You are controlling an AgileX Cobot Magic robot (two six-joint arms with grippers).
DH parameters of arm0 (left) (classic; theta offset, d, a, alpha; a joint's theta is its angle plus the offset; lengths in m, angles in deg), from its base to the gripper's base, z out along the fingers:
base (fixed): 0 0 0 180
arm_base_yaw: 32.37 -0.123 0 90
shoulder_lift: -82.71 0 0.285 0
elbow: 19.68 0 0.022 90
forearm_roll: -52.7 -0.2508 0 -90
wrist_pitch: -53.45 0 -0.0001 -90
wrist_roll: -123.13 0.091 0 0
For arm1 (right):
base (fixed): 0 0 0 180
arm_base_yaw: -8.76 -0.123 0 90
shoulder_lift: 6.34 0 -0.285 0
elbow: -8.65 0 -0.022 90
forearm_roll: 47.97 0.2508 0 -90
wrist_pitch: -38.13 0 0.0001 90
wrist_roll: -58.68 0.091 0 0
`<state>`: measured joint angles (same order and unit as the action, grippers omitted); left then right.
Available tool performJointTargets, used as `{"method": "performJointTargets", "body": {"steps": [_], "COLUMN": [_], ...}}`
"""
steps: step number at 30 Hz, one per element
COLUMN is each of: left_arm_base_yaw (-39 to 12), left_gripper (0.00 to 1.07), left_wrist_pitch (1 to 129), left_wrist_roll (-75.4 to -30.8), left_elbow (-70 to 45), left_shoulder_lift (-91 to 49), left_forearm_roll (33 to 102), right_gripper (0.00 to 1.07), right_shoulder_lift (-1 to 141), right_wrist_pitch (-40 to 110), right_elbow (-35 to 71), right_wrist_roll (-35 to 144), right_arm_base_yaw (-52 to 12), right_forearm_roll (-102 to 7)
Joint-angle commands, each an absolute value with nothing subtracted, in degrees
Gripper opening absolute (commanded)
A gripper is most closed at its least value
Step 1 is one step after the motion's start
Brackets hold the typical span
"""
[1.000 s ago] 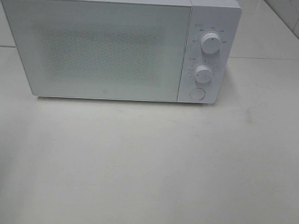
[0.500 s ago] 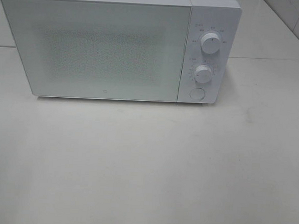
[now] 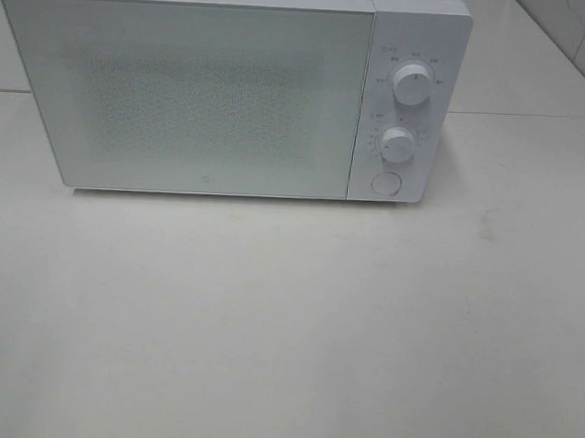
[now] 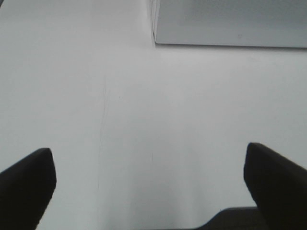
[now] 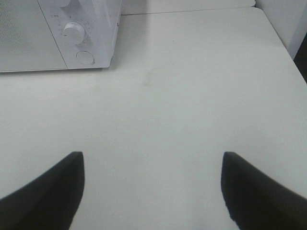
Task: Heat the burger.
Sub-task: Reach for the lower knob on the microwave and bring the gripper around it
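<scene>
White microwave point(image 3: 231, 86), door point(image 3: 181, 93) shut, at the far edge of the desk point(image 3: 286, 328); my left jaws and right jaws hang spread and empty over the bare desktop, the burger in no view, possibly behind the frosted door, so I judge the task either unstarted or already heating.

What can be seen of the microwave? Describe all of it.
The microwave is a white, glossy box standing upright at the back of the pale table, front toward the high camera. Its wide door is shut, with a speckled mesh window that hides the inside. On the panel right of the door sit an upper knob, a lower knob and a round button below them. Nothing else is seen touching it.
</scene>
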<state>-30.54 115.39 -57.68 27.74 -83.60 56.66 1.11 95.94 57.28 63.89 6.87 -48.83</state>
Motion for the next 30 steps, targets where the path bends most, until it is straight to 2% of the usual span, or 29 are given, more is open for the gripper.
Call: {"method": "performJointTargets", "body": {"steps": [1, 6, 30], "left_arm_base_yaw": [-30.8, -30.8, -30.8], "left_gripper": [0.99, 0.99, 0.99], "left_wrist_pitch": [114.6, 114.6, 114.6], "left_wrist_roll": [-57.6, -57.6, -57.6], "left_elbow": [27.9, 27.9, 27.9], "left_shoulder_lift": [-87.4, -91.3, -91.1], "left_forearm_roll": [57.4, 57.4, 57.5], "right_gripper": [0.75, 0.75, 0.75], "right_shoulder_lift": [-0.3, -0.3, -0.3], "right_wrist_pitch": [95.1, 95.1, 95.1], "right_elbow": [57.4, 57.4, 57.4], "right_wrist_roll": [63.3, 63.3, 63.3], "right_arm_base_yaw": [7.0, 7.0, 7.0], "right_forearm_roll": [-48.8, -48.8, -48.8]}}
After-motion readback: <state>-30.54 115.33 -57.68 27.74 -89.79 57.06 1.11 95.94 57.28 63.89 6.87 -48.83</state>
